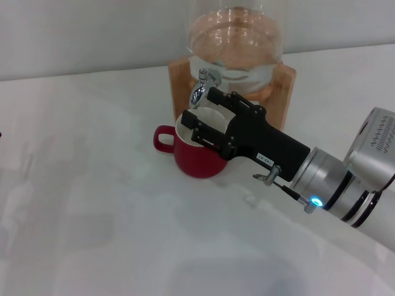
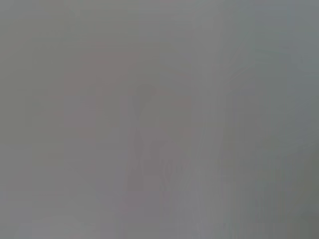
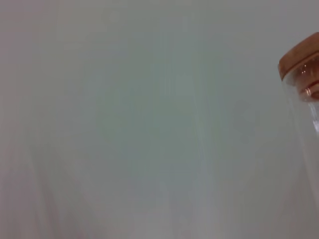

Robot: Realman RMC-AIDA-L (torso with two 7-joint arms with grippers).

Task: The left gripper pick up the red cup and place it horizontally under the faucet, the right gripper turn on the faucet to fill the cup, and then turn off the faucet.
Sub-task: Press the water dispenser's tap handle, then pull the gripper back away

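white table (image 1: 92, 203) | on it: red cup (image 1: 194, 161), wooden stand (image 1: 285, 92)

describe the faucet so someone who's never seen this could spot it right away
Find the glass jar in its wooden stand at the back of the white table. At the stand's front, just above the red cup, sits the faucet. It is the only shiny chrome part, its spout curving down beside the black right hand.

glass jar (image 1: 236, 37) of water in a wooden stand (image 1: 285, 83) — both on a white table (image 1: 92, 216).
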